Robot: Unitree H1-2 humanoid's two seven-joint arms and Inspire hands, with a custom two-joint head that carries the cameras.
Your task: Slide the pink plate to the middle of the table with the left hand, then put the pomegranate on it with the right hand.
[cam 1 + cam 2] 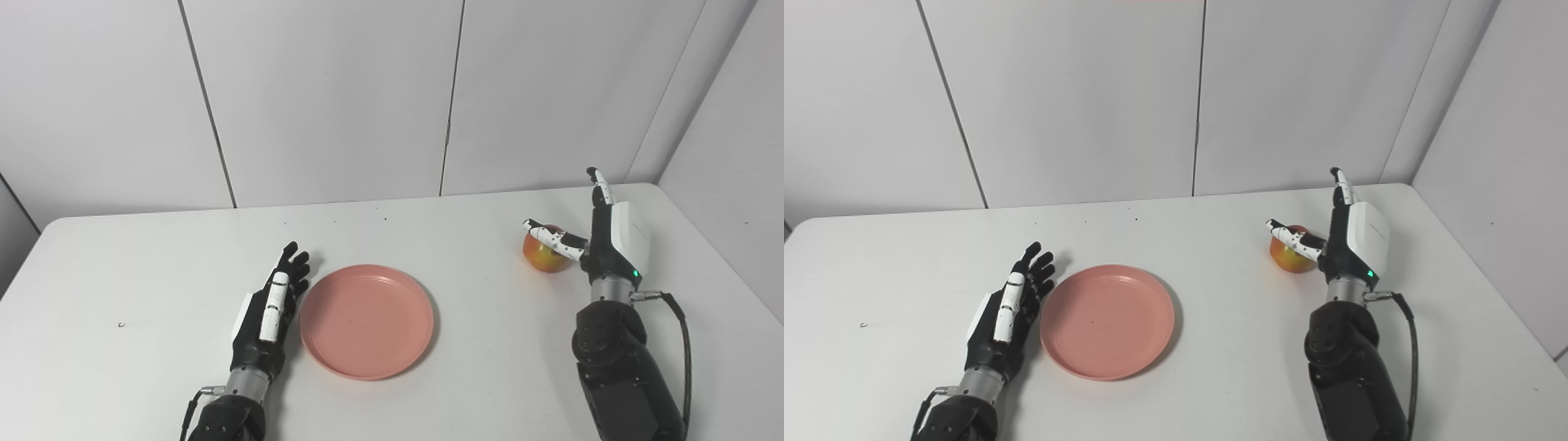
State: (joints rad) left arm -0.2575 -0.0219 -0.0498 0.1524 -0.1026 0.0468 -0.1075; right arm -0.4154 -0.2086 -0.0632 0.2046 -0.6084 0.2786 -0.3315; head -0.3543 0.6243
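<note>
The pink plate (366, 320) lies flat near the middle of the white table (429, 233), with nothing on it. My left hand (271, 312) rests edge-on just left of the plate's rim, fingers straight and apart, holding nothing. The pomegranate (545, 252), red and yellow, sits on the table at the right. My right hand (603, 236) stands upright right beside it, open, fingers pointing up and the thumb stretched across the fruit's top front. The hand is not closed around the fruit.
White wall panels close off the back and the right side. The table's right edge runs to the right of my right arm (618, 367). A tiny speck (121, 324) lies on the table at far left.
</note>
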